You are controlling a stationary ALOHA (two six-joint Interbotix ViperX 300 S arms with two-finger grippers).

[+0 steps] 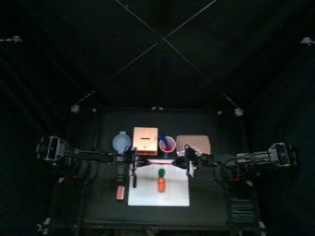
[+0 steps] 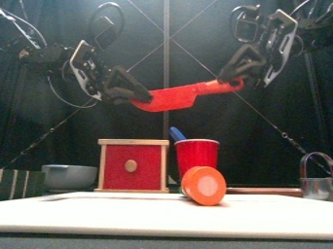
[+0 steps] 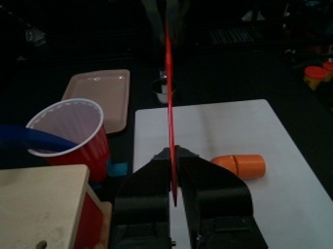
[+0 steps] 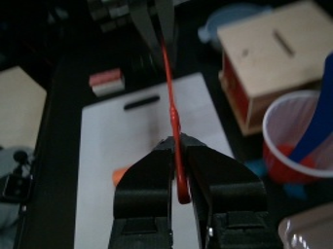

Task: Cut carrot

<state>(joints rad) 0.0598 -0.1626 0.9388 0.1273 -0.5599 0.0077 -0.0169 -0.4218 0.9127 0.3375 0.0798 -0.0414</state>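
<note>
**Front view: red knife held in the air above the carrot**

The carrot point(image 2: 203, 185) lies on the white board point(image 2: 78, 197), near its middle, with its round cut face turned to the front camera. In the top view it lies lengthwise near the middle of the board point(image 1: 175, 189), green tip toward the far side. It looks like a small toy piece, so probably light, stiff and rather smooth; under a pressing blade it may roll or slide. A good place to hold it would be the end away from the cut, but now both arms are busy.

Above it, well apart, hangs the red knife point(image 2: 182, 94). The left gripper point(image 2: 121, 89) pinches one end and the right gripper point(image 2: 240, 66) pinches the other end, so both claws are closed on it.

Behind the board stand a red wooden box point(image 2: 132, 165), a red cup point(image 2: 197, 156) and a grey bowl point(image 2: 68, 176) at the far left.
</note>
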